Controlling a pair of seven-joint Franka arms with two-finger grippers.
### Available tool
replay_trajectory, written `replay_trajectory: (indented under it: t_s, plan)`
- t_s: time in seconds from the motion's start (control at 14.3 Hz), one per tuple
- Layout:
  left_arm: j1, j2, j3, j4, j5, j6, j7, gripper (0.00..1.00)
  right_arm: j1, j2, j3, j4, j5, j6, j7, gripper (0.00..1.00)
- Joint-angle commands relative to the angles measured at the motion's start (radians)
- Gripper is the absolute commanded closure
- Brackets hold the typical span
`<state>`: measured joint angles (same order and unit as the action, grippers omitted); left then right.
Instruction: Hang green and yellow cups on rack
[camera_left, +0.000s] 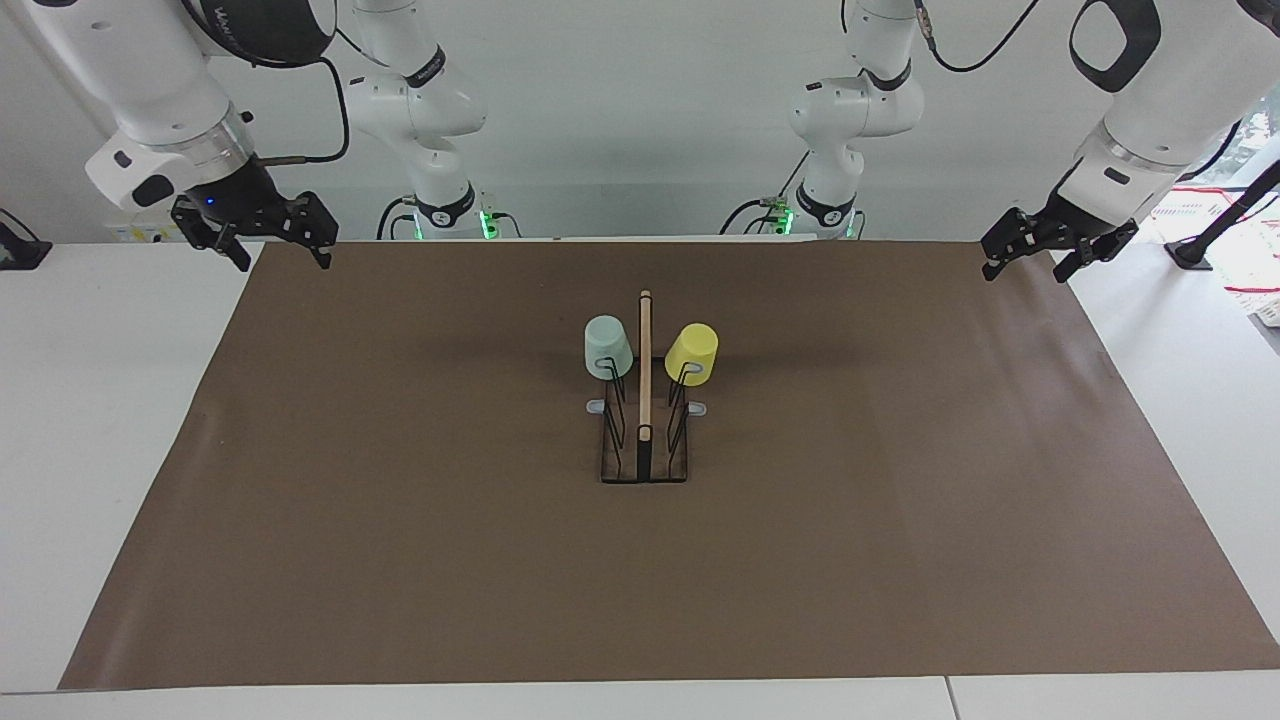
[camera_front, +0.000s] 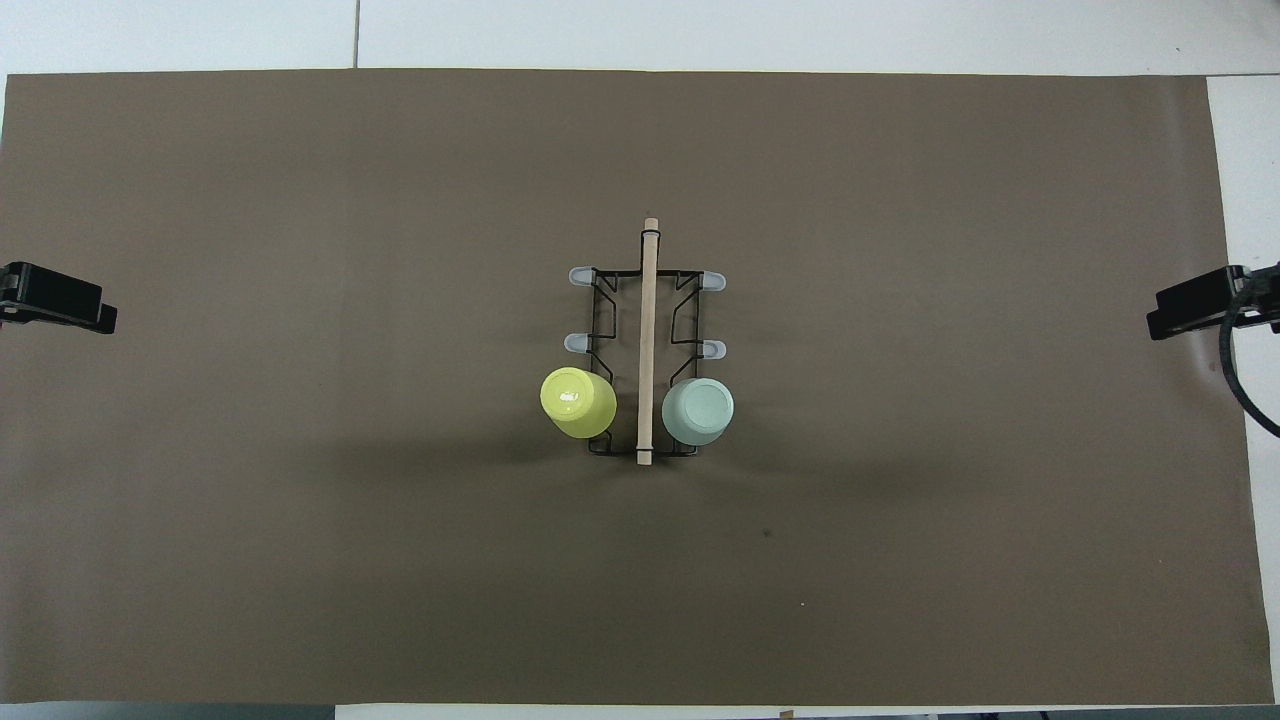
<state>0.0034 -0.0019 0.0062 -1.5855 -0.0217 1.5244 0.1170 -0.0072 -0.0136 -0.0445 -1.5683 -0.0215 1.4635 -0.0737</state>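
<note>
Both cups hang upturned on the rack (camera_left: 644, 445) prongs nearest the robots, green cup (camera_left: 607, 347) and yellow cup (camera_left: 692, 353) flanking its bar; left gripper (camera_left: 1040, 248) and right gripper (camera_left: 268, 232), fingers apart, wait empty over the table's ends; hanging looks done, nothing further needed

I was working in a robotics lab: two white arms (camera_left: 420, 110) bolted at a white bench (camera_left: 100, 420), brown mat (camera_left: 400, 500) spread across it, cables (camera_left: 960, 50) trailing along plain walls.
</note>
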Motion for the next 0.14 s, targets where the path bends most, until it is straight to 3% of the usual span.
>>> replay_trajectory:
  t_s: [0.0,0.07]
  plan:
    - [0.006,-0.001,-0.008,0.004,0.009,-0.004,-0.011,0.0,-0.011,0.01,0.008,0.017,0.008,0.003,-0.014,0.0]
    - [0.006,-0.001,-0.008,0.004,0.009,-0.004,-0.011,0.0,-0.011,0.01,0.008,0.017,0.008,0.003,-0.014,0.0]
